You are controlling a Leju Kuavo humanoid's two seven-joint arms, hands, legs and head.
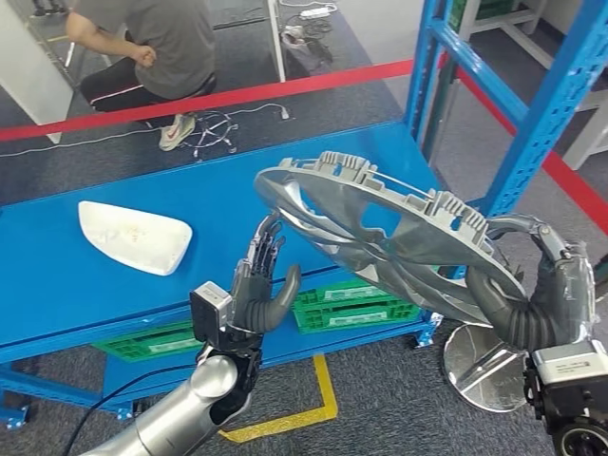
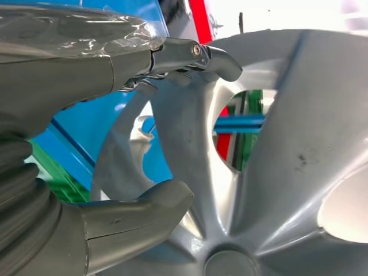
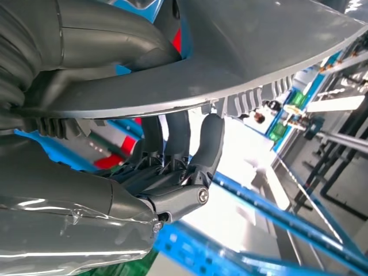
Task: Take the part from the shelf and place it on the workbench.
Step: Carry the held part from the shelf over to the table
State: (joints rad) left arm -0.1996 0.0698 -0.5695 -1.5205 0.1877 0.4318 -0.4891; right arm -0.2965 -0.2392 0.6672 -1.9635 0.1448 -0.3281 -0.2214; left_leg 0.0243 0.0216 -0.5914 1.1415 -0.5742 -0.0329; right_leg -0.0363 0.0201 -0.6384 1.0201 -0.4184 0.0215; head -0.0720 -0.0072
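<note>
Head view gives you the clearest read: the part [image 1: 387, 237], a silver wheel cover with spokes and a ring of clips on its back, hangs tilted in the air above the near edge of the blue surface [image 1: 65, 275], not yet set down. You should expect it to be light and fairly stiff, but broad and awkward, with a smooth painted face that could slide against the fingers, and clips that might snap if it lands hard. Its rim looks like the safest place for you to hold. Your right hand [image 1: 534, 294] is clamped on that rim at the low side, thumb under and fingers over the top edge; the right wrist view shows the fingers [image 3: 191, 144] wrapped over the ribbed edge. Your left hand [image 1: 261, 285] is spread, fingers apart and pointing up, beneath the opposite side. From the left wrist view a fingertip [image 2: 217, 60] seems to touch a spoke, though you cannot tell for sure; it grips nothing. A white curved piece [image 1: 133, 237] lies farther left on the surface.
</note>
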